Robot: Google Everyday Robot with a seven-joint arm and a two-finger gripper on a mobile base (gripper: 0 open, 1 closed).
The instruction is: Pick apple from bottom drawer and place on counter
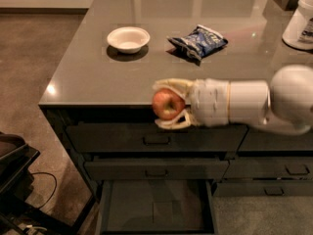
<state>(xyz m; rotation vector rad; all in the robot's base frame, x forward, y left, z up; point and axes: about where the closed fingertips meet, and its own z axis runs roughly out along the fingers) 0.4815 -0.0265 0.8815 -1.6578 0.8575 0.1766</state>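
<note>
1. The gripper (159,105) is clamped on the apple (168,104), one pale finger over the top and one under it, so the red fruit with its yellowish patch sits right between them.
2. The gripper points left. The white arm (230,103) behind it runs pretty much level, out to a big rounded joint (293,98) at the right edge of the view.
3. The apple hangs level with the front edge of the counter (98,77), not resting on anything.
4. Straight below the gripper are two closed drawers with pull handles (156,140), and under those the bottom drawer (156,204) is pulled open, showing its flat dark floor.
5. Beyond the gripper on the glossy top: a white bowl (128,38) up and to its left, and a blue snack bag (198,40) just past it.
6. Far to the right at the back is a white tub (299,21); I can't read its label.
7. Off to the lower left there's brownish floor and some dark gear (14,165) with a cable.
</note>
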